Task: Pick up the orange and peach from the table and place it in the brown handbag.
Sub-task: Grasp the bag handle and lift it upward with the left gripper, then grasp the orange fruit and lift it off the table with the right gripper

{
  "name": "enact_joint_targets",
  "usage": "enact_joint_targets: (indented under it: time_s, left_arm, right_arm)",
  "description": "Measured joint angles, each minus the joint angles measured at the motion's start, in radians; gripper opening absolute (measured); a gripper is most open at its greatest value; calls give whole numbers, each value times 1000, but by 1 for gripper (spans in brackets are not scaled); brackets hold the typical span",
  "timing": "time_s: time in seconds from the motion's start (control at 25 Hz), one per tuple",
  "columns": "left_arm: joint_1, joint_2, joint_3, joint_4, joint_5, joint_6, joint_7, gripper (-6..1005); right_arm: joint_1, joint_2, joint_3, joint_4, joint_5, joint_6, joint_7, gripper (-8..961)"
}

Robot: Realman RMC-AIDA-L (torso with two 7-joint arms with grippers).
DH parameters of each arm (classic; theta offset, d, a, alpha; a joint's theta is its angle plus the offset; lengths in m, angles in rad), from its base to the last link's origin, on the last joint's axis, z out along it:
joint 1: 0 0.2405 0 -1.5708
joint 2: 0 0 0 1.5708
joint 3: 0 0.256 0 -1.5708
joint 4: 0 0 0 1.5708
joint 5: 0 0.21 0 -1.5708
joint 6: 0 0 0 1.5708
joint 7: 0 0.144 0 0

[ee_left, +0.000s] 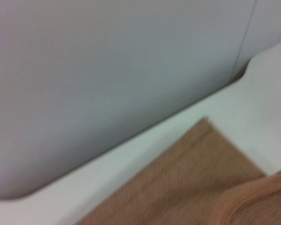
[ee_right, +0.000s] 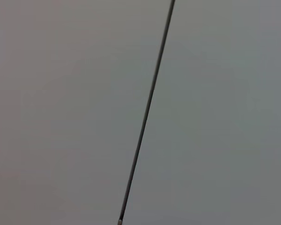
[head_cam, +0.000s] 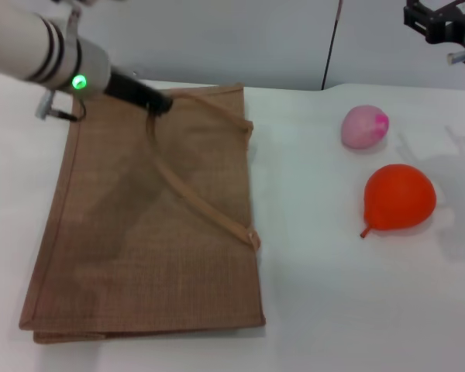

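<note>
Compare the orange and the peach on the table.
The orange is bright orange-red; the peach is pale pink with a magenta blush. The orange is larger than the peach. The orange shows a small pointed nub; the peach shows none. Both are roundish and lie on the white table.
</note>
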State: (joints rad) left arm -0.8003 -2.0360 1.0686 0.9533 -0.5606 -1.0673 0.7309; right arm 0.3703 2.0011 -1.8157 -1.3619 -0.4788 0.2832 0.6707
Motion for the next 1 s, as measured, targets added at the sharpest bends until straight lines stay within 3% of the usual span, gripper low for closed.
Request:
enact_joint_targets:
  time_s: [0.28,0.4,0.64,1.0]
  left_arm:
    - [76,0,9,300,-75,-175,-26,124]
    - [104,1,16,429,-76,-216,-58,124]
    - [132,3,-9,634,-85,-331,-84,124]
    - [147,4,-37,831,-92,-422,-115,124]
  right_arm:
    - [-6,-3,-17,-6,36,17,-51,851]
    - [-3,-15,-21,2,183,31,-174,851]
    - [-7,-17,12,5,426,44,-435,851]
    - [1,-19,24,11,668,109,-738,851]
